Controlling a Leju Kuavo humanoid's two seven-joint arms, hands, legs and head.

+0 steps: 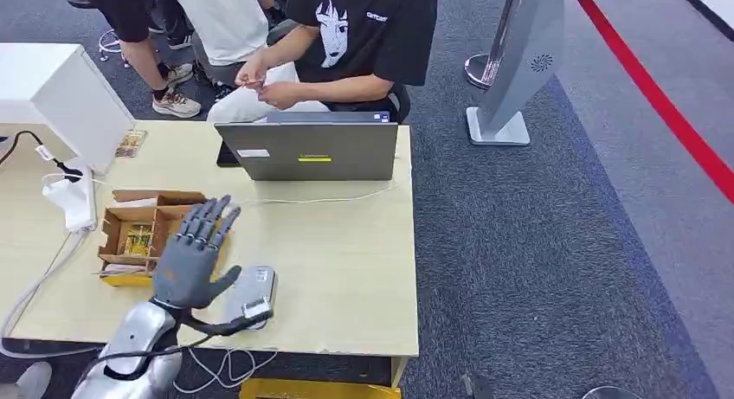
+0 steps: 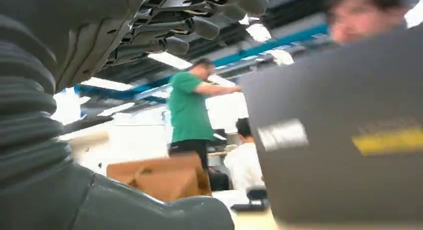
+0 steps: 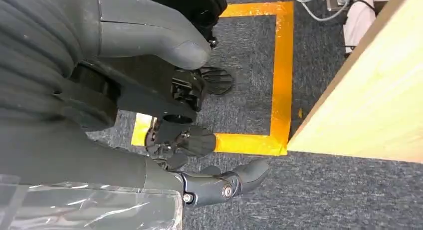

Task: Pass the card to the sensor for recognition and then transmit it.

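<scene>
My left hand (image 1: 192, 256) hovers over the near left part of the wooden table (image 1: 346, 260), fingers spread, palm bare. Just left of it stands a cardboard box (image 1: 130, 234) with compartments; yellow-printed cards (image 1: 138, 240) lie inside. A flat grey sensor (image 1: 251, 291) sits on the table beside the hand's thumb, near the front edge. The left wrist view has the same hand (image 2: 164, 25) with straight fingers and nothing in it, and the cardboard box (image 2: 159, 176) beyond. My right hand (image 3: 189, 120) hangs beside the table's edge (image 3: 369, 105), fingers loose, holding nothing.
A grey laptop (image 1: 307, 150) stands open at the table's far side, a seated person (image 1: 346, 44) behind it. A white box (image 1: 61, 92), a white cable (image 1: 52, 269) and a loose card (image 1: 131, 143) are on the left. Yellow floor tape (image 3: 282, 80) marks the carpet.
</scene>
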